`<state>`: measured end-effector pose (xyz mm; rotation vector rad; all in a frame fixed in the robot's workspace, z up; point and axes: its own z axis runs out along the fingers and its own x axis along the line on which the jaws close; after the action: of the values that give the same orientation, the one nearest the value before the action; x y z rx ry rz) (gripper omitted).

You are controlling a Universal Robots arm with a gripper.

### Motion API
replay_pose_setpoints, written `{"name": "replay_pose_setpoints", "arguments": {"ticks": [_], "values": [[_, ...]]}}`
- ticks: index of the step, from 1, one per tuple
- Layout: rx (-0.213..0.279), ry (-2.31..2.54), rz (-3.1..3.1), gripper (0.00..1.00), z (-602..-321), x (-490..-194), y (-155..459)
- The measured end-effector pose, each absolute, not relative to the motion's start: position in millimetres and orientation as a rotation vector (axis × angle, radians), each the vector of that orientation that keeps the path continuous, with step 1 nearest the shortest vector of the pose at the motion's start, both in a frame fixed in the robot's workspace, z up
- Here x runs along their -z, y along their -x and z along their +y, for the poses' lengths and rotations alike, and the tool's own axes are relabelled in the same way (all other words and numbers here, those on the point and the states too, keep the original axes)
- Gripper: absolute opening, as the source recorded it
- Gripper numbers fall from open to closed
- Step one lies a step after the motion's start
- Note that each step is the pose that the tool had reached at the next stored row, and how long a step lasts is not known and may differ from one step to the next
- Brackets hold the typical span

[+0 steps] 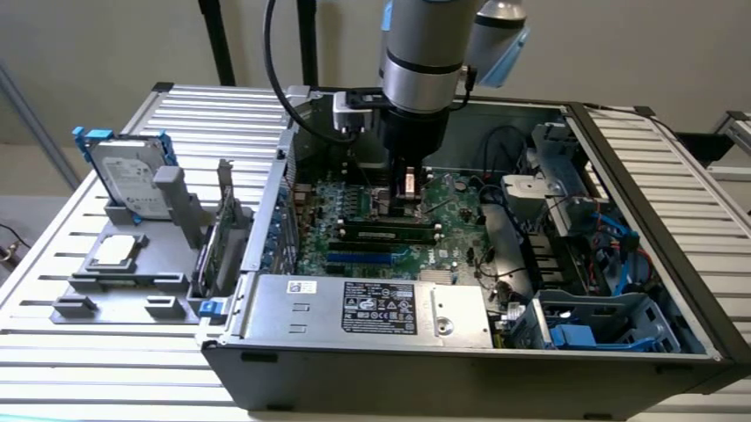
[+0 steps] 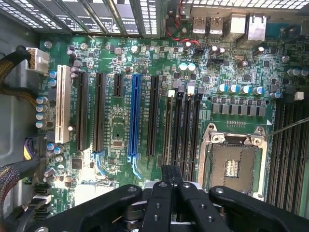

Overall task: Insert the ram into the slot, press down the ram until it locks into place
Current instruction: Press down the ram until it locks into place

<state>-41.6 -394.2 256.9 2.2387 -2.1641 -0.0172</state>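
The gripper (image 1: 409, 180) hangs vertically inside the case (image 1: 657, 220), jaws together and empty, above the slot (image 2: 186, 128); the ram (image 1: 391, 236) lies nearby.

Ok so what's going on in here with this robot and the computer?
A single robot arm is working inside an open computer case. Its gripper hangs low over the green motherboard, close to the row of black memory slots. In the exterior view, the ram lies along one of those slots, in front of the gripper and apart from it. Whether it is locked in can't be told.
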Motion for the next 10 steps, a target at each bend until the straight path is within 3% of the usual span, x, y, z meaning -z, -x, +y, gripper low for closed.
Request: {"name": "replay_pose_setpoints", "arguments": {"ticks": [10], "values": [[0.027, -2.243, -2.168, 0.10, -394.2, -256.9, 41.6]]}}
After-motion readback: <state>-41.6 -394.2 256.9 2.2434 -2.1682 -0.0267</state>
